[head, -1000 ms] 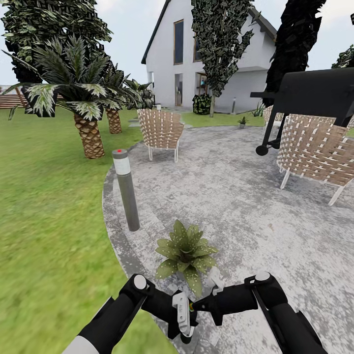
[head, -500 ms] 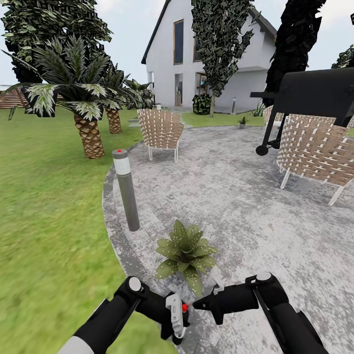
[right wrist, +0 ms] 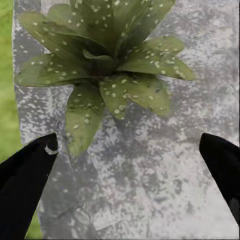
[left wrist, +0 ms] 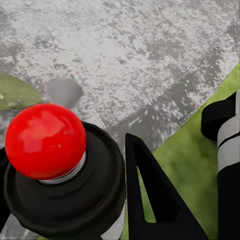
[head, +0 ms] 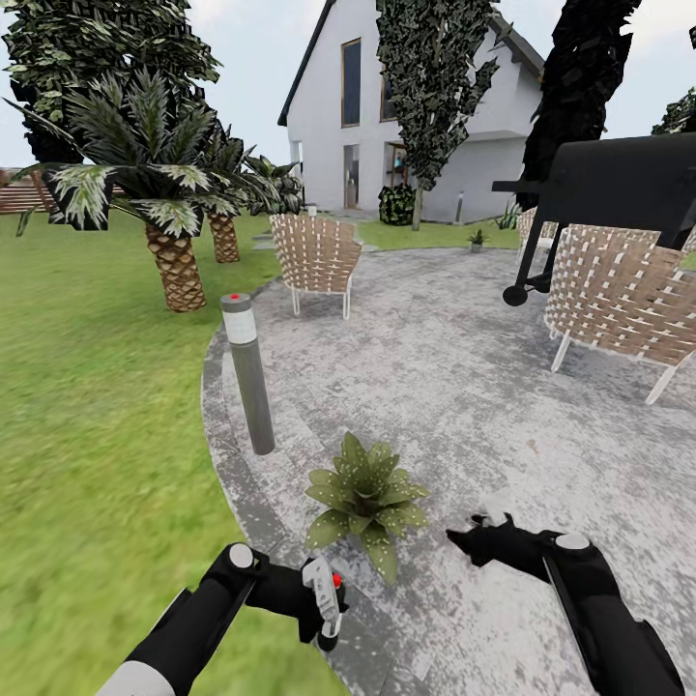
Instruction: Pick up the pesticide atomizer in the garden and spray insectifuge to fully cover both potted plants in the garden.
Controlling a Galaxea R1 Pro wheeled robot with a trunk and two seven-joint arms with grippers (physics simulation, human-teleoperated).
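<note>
The pesticide atomizer (head: 321, 584), with a whitish head and a red dot, is held in my left gripper (head: 315, 607), which is shut on it low over the patio edge, left of the potted plant. In the left wrist view the atomizer's black cap and red knob (left wrist: 45, 140) sit close against one dark finger (left wrist: 150, 200). One potted plant (head: 367, 495), a rosette of speckled green leaves, stands on the paving just ahead of both arms. My right gripper (head: 472, 535) is open to the plant's right; in its wrist view the plant (right wrist: 105, 65) lies beyond the spread fingertips (right wrist: 25, 185).
A grey bollard lamp (head: 249, 372) with a red top stands on the patio edge behind the plant. Wicker chairs (head: 314, 253) (head: 619, 295) and a black grill (head: 604, 188) stand farther back. Lawn (head: 97, 435) lies to the left, with palms (head: 155, 184) and a white house (head: 387, 106) beyond.
The two arms have drawn apart. The left gripper carried the atomizer left. The right gripper swung away from it to the right of the plant.
</note>
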